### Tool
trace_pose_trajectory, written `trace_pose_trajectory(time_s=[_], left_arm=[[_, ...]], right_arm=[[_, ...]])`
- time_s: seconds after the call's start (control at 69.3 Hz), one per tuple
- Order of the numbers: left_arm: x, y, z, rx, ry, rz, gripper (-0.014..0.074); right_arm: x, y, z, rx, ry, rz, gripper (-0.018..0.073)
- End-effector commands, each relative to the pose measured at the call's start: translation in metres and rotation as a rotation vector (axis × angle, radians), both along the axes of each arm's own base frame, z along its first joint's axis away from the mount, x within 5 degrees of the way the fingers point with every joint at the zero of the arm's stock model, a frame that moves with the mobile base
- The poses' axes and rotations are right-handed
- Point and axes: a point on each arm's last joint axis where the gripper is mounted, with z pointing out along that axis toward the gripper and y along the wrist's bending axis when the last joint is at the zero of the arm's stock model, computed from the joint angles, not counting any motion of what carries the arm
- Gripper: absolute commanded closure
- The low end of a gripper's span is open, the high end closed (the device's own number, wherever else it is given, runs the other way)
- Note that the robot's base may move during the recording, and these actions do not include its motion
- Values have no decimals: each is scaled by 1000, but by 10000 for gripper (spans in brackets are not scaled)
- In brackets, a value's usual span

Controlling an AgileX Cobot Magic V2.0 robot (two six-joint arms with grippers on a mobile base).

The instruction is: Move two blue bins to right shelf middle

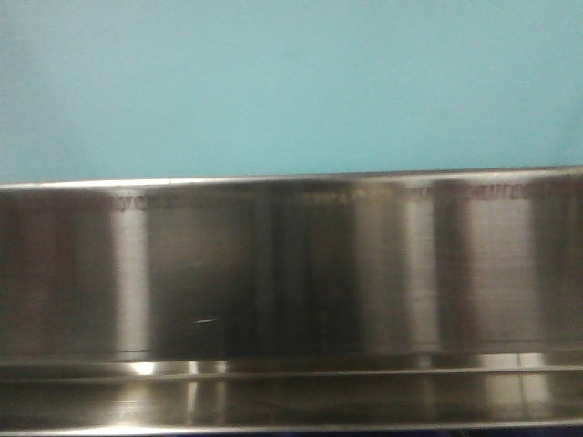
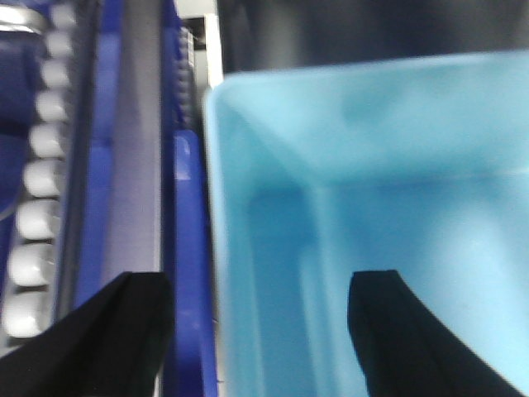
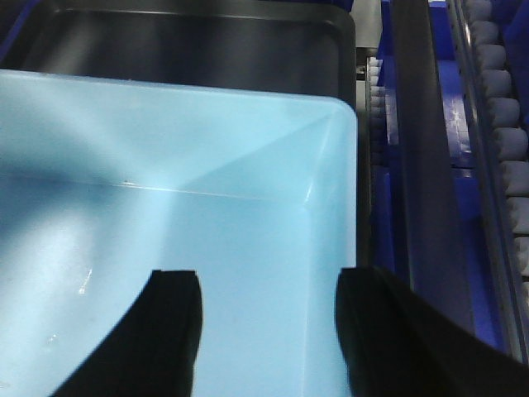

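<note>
Brushed steel panel [image 1: 291, 273], perhaps a shelf front; blue bin [image 3: 165, 165] beside rollers [image 3: 511, 142].

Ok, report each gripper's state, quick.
Left gripper: open, astride the blue bin wall, not clamped.
Right gripper: open, at the blue bin rim.

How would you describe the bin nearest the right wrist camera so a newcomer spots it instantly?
Start at the blue rack with white rollers running down the right side of the right wrist view. Left of it sits a light blue bin, open-topped. Unlike the dark grey bin behind it, it is pale turquoise.
</note>
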Motion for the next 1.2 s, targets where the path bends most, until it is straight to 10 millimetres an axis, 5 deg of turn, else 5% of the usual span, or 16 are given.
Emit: trace_pose_trajectory(time_s=[0.0,0.144,0.577,1.183], left_arm=[[-2,3,6,-4,-33,10,160],[2,12,5,-43,-8,45,55],[6,21,-24,-81,121,86,60],[12,15,-35,-87,165,83,60]], right_arm=[[1,-4,5,-9,-34,-7,293],[3,-6,6,-21,-45,-17,293],[13,-17,-11,-22,26,-73,293],[11,-13,-13,9,59,-60,293]])
